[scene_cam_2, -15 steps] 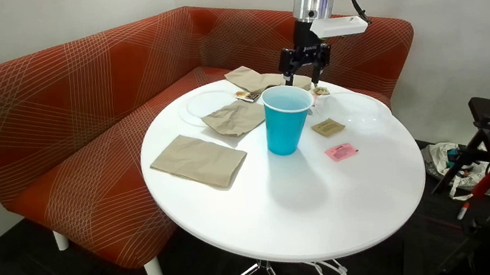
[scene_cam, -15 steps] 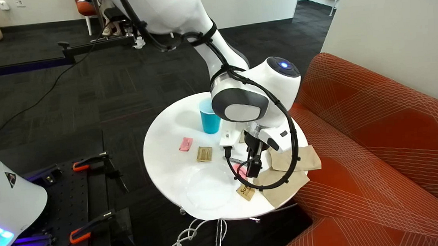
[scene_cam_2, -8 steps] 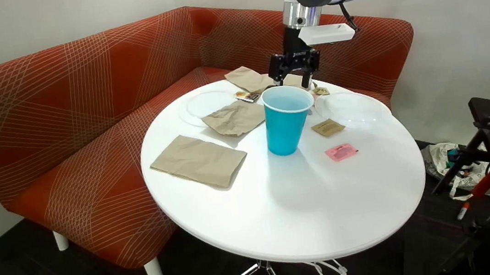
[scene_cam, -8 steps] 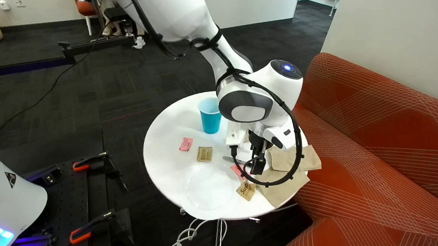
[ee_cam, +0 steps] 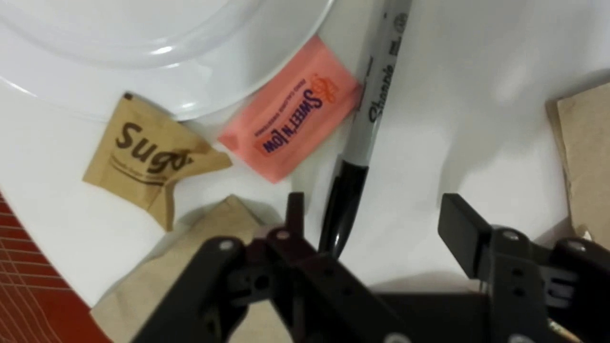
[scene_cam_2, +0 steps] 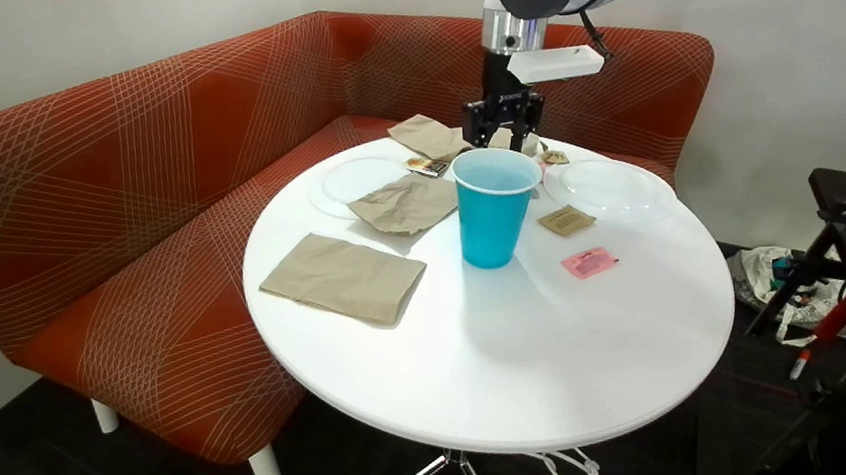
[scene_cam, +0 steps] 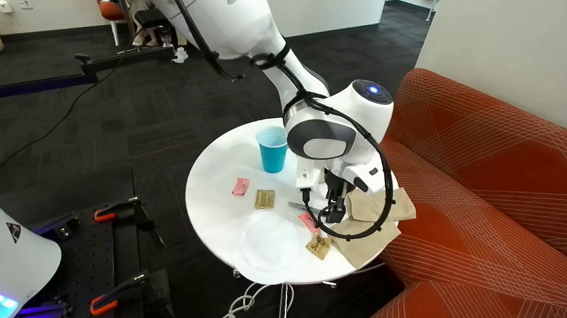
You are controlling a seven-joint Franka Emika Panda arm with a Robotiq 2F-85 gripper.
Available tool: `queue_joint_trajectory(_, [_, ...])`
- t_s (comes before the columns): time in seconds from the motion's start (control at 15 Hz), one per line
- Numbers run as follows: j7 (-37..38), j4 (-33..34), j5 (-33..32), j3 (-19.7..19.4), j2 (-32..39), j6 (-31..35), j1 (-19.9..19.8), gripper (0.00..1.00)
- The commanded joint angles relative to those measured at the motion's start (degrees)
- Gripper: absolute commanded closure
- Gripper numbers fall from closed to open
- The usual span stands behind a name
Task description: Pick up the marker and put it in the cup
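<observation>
partly beneath the hand [ee_cam: 373, 210] lies the marker [ee_cam: 366, 126].

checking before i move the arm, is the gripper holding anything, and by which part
Nothing is held: in the wrist view the gripper stands open, with gaps either side of the Sharpie marker at its black cap.

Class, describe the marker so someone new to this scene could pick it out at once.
On the round white table, find the clear plate with a pink packet at its edge. Beside that packet lies the marker. Unlike the flat pink packet and tan sugar packet, it is slim and grey, with a black cap and Sharpie lettering.
</observation>
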Motion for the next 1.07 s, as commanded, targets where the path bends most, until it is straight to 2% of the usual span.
queue_joint_trajectory(0.0, [2.07,1.93,-0.88,0.23,0.82,-1.48,-0.23,0.58])
queue_joint_trajectory(0.27, [2.00,2.30,-0.81,0.30,1.03,-1.63,-0.34,0.88])
queue_joint_trajectory(0.4, [1.74,2.25,-1.26,0.19,0.80,-3.17,-0.30,1.00])
queue_joint_trajectory(0.67, [0.93,-1.34,-2.16,0.17,-3.89,-5.96,0.24,0.96])
queue_joint_trajectory(1.0, [-1.47,-6.58,-7.83,0.01,-13.83,-9.20,2.52,0.96])
